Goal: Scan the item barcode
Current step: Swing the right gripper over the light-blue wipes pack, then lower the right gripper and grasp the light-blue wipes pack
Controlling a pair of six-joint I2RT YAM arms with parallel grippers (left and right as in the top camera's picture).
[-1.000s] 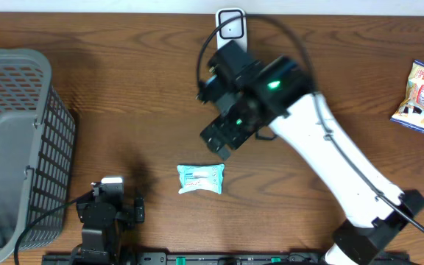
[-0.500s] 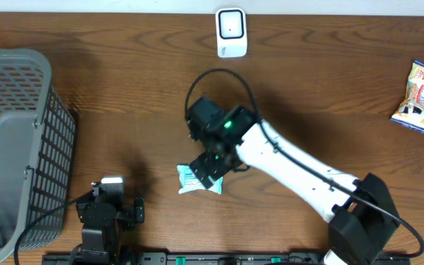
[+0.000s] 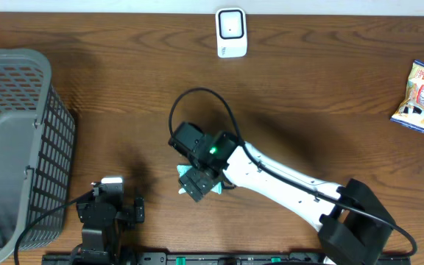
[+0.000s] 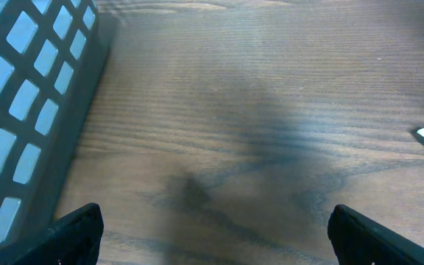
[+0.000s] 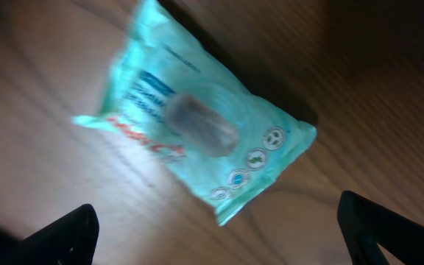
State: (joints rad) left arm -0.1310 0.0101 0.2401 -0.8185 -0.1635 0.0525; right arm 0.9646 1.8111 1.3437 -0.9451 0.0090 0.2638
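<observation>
Teal packet (image 5: pixel 197 140) sits mid-table (image 3: pixel 124 110), right under my right gripper (image 5: pixel 216 221), jaws wide open, empty. Pickup stage: next I'd lower, pinch it, then head for the scanner (image 3: pixel 231 32) at 12 o'clock.

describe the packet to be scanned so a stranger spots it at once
On the wooden table, right of the grey basket near the robot's edge, a small flat packet lies beneath the right gripper. It is teal with blue and red print; the snack bag far right is yellow.
</observation>
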